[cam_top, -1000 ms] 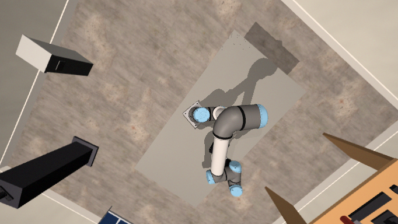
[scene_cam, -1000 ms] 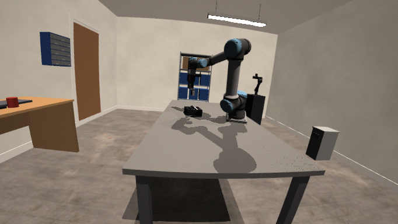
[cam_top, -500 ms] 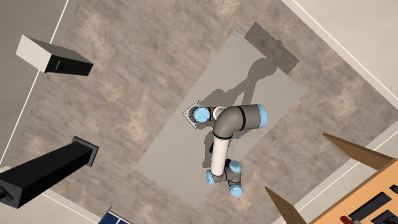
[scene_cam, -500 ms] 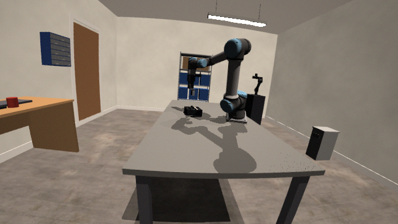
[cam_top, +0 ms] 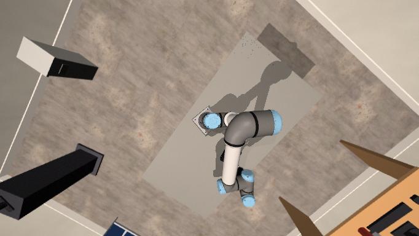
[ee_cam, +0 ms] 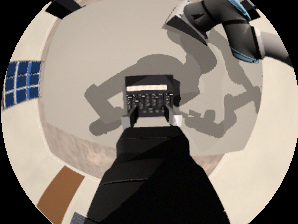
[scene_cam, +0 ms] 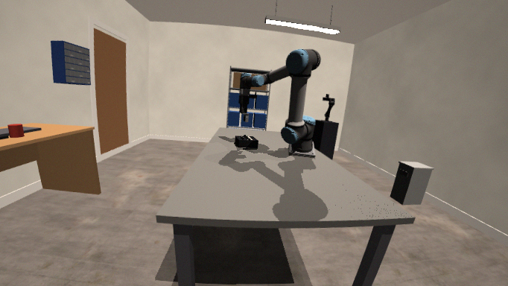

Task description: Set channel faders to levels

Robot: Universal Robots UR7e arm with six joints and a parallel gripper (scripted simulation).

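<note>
The lighting desk [scene_cam: 246,141] [ee_cam: 152,95] is a small black box with a pale tape strip along its top edge. It stands flat on the grey table [scene_cam: 261,194] [cam_top: 172,166] [ee_cam: 87,50], near the far end and left of the robot's base [scene_cam: 301,149]. The faders and the written levels are too small to read. My gripper [scene_cam: 243,111] [ee_cam: 151,111] is open and empty. It points straight down and hangs well above the desk, with the fingertips framing the desk's near edge in the wrist view. In the top view the arm covers the desk.
A tall black stand is on the floor, well away from the robot's base. A grey and black box [scene_cam: 411,182] sits on the floor to the table's right. A wooden desk [scene_cam: 56,149] with a red cup [scene_cam: 16,130] stands at the left. A blue shelf [scene_cam: 257,112] stands at the back wall.
</note>
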